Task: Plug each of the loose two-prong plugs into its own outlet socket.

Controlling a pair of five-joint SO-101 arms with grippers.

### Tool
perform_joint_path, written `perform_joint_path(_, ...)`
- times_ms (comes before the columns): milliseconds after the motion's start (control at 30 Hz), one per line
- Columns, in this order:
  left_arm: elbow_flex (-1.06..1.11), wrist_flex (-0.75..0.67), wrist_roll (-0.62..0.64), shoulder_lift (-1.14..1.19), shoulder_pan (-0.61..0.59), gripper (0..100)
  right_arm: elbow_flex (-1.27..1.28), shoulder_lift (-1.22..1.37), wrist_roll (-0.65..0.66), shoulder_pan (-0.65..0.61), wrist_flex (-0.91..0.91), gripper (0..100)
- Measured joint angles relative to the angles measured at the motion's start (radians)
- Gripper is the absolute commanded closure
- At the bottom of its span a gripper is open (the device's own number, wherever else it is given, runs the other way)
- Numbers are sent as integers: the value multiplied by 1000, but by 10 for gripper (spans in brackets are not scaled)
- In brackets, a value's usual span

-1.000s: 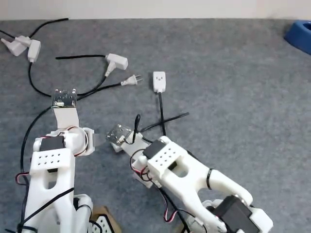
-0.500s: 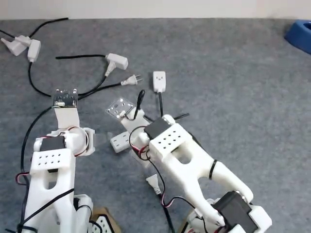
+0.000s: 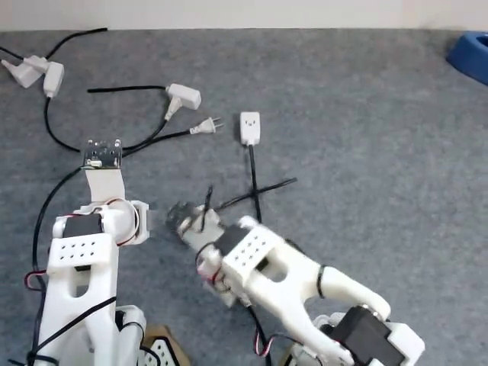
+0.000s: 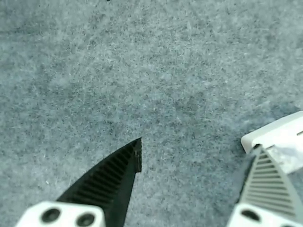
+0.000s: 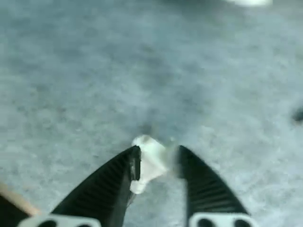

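Note:
My right gripper is opening around a small white plug just above the grey carpet. In the high view the right arm lies low at centre, its wrist close to my left gripper. My left gripper is open over bare carpet, with a white outlet block touching its pale finger. Farther back a white outlet socket lies on its black cable, and a loose two-prong plug lies just left of it. A white angled plug sits behind them.
Black cables cross the carpet between the arms and the sockets. Two more white plug pieces lie at the far left back. A blue container is at the back right corner. The right half of the carpet is open.
The right arm swung forward toward the outlet socket half a second ago, then pulled back and left to near the left gripper. The left arm has stayed still.

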Motion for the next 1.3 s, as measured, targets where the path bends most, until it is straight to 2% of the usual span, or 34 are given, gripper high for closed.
perform_joint_path(133, 0, 0, 0, 0, 0, 652, 9, 2, 2, -41, -2, 725)
perform_joint_path(367, 0, -3, 0, 0, 0, 652, 26, 2, 2, -8, -3, 737)
perform_joint_path(667, 0, -5, 0, 0, 0, 652, 158, -17, 2, 15, -149, 996)
perform_joint_path(833, 0, -5, 0, 0, 0, 652, 143, -6, 2, 25, -158, 991)
perform_joint_path(967, 0, -5, 0, 0, 0, 652, 84, -2, 6, 80, -157, 991)
perform_joint_path(1100, 0, -5, 0, 0, 0, 652, -18, 3, 81, 123, -161, 991)
perform_joint_path(1300, 0, -5, 0, 0, 0, 652, -80, 3, 92, 126, -207, 991)
